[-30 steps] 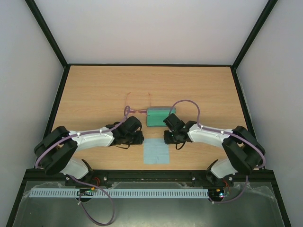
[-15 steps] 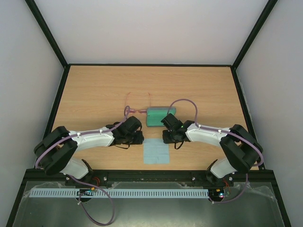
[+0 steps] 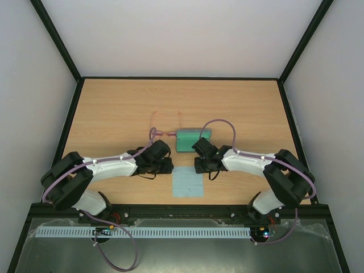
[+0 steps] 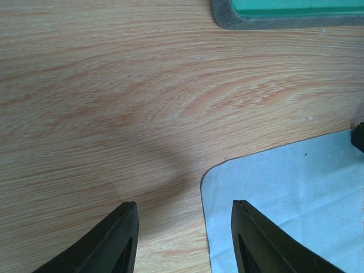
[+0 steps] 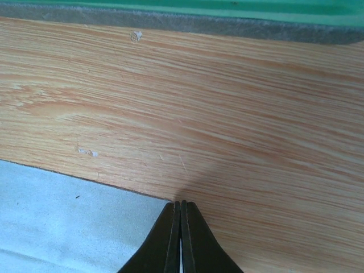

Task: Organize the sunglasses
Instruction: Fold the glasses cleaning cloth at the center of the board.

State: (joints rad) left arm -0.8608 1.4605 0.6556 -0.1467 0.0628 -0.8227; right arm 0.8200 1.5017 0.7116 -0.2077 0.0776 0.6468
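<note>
Top external view puts the sunglasses (image 3: 165, 133) flat on the wooden surface (image 3: 114, 108), just beside the left end of the case (image 3: 192, 141) and beyond the left claw (image 3: 168, 165). They are near that claw but clearly apart from it. They lie farther from the right claw (image 3: 198, 165), which sits on the near side of the case. Neither wrist view catches them.

Their frame is thin, pink-red and see-through, with two slim temple arms pointing away from the robot.

The case is oblong, with a grey felt-like rim (image 5: 170, 21) and a smooth green lining (image 4: 284, 7). A square, pale blue cloth (image 3: 187, 182) with rounded corners and a fine matte weave lies flat between the two claws, on the near side of the case.

Left wrist view shows the left claw (image 4: 183, 206) spread wide, over bare wood grain and the cloth's corner (image 4: 284, 199).

Right wrist view shows the right claw (image 5: 181, 206) pressed together, its black tips at the cloth's edge (image 5: 68, 216). Whether they touch the fabric cannot be told.
</note>
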